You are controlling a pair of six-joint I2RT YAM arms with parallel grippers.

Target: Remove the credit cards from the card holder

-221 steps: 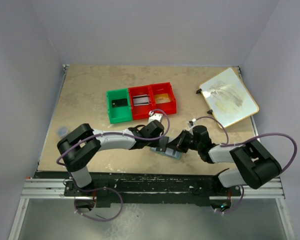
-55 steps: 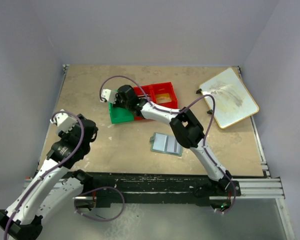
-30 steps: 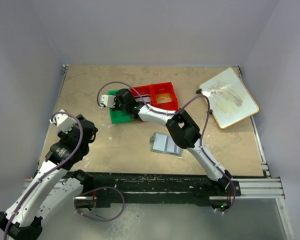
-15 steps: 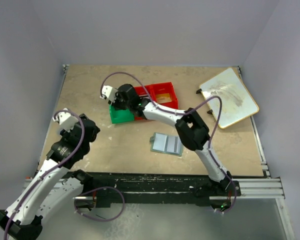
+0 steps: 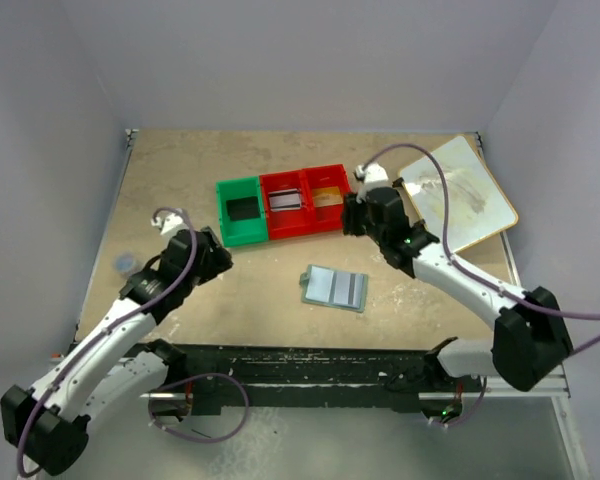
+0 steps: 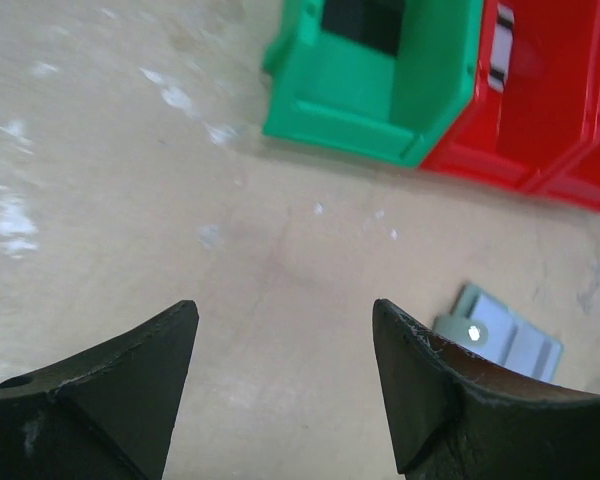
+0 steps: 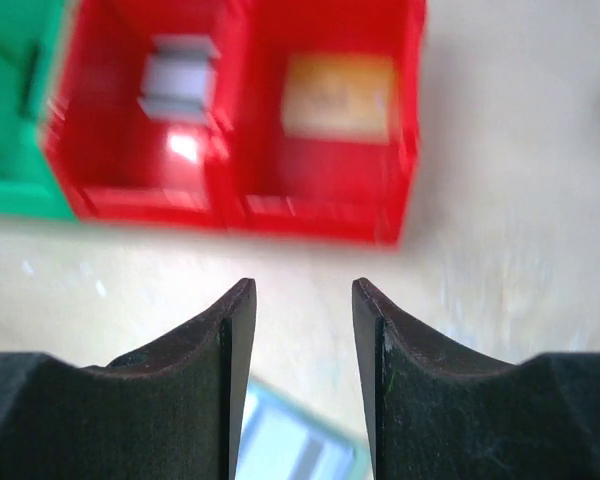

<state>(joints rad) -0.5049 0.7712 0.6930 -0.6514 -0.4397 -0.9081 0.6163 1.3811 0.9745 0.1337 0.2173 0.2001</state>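
Jaws empty: left gripper (image 6: pixel 282 312) wide, right gripper (image 7: pixel 302 292) half open; card holder (image 5: pixel 334 289) seems light and soft, pinch its edge.

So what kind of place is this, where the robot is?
Most likely a robot test bench in a lab, not a home: two black-and-white robot arms mounted on a metal rail, plain grey walls boxing in the tan tabletop, and a small green plastic bin beside red plastic bins.
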